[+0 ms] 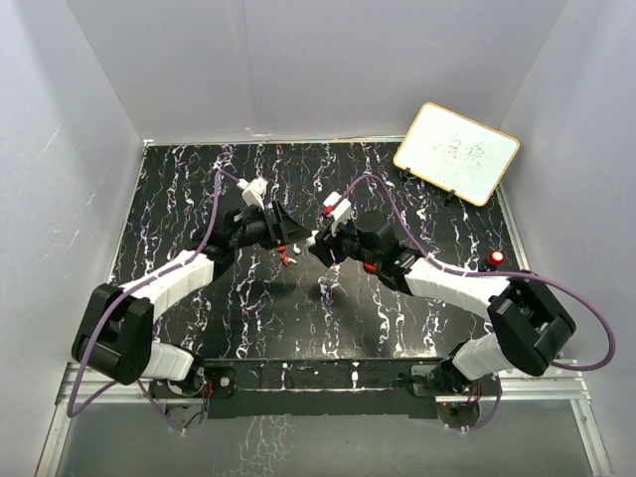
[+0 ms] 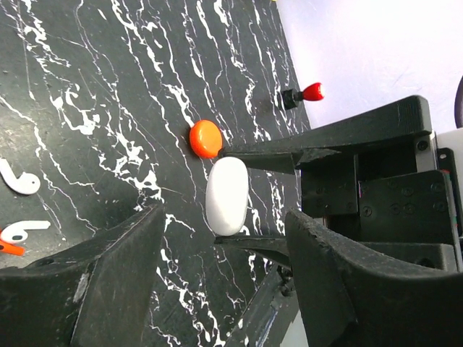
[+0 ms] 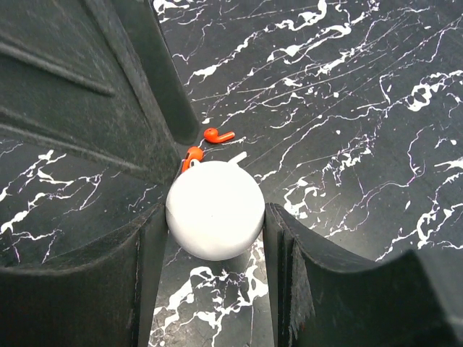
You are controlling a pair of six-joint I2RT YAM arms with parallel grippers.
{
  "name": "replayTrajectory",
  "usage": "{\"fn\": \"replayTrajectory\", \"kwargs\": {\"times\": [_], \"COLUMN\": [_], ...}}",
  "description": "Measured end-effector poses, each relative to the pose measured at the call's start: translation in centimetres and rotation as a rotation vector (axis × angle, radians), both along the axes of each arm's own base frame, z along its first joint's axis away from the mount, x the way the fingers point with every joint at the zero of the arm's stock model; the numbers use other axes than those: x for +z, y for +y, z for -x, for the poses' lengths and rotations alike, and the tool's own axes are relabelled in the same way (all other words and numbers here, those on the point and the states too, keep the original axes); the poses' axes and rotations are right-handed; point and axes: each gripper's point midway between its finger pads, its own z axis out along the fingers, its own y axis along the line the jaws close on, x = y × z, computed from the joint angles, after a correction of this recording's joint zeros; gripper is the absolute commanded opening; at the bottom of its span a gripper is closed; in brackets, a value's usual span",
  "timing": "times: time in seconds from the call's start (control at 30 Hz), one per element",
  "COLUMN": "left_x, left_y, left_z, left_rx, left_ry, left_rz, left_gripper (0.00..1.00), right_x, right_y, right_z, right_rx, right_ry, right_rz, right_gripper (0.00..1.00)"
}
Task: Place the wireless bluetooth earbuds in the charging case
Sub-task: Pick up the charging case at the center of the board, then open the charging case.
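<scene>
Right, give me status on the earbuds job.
Right fingers clamped on white charging case. Left fingers open, empty. Earbuds loose on table. Orange disc beside case.

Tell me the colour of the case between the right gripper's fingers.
Plain white charging case, clearest in the right wrist view.

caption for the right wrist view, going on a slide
Right gripper closed on the round white charging case, two red earbuds lying on the black marbled table just beyond it.
</scene>
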Motion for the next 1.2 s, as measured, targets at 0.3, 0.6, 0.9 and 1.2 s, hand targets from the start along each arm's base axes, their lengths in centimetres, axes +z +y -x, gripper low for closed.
{"fn": "replayTrajectory", "kwargs": {"times": [0.3,0.6,0.9,1.2], "left_x": [-0.9,-0.1,0.5,0.9], "left_y": [-0.9,-1.3,-1.5,-1.6], "left_z": [0.3,0.1,0.2,0.2], "left_rx": [-0.039,-0.048,-0.059,-0.062], "left_ry": [0.027,0.008,-0.004,-0.017], "left_rz": [0.07,0.109,0.133,0.146], "left_gripper": [0.58,0.5,0.39,0.31], "right_x": [1.3,2.0,2.6,2.7], "right_y": [0.6,1.0,1.2,1.3], "right_z": [-0.1,0.0,-0.1,0.0], "right_rx": [0.02,0.039,0.049,0.053], "right_ry": [-0.025,-0.039,-0.046,-0.048], "right_rz": [-0.031,-0.051,-0.061,-0.064], "right_gripper": [0.41,0.41,0.4,0.4]}}
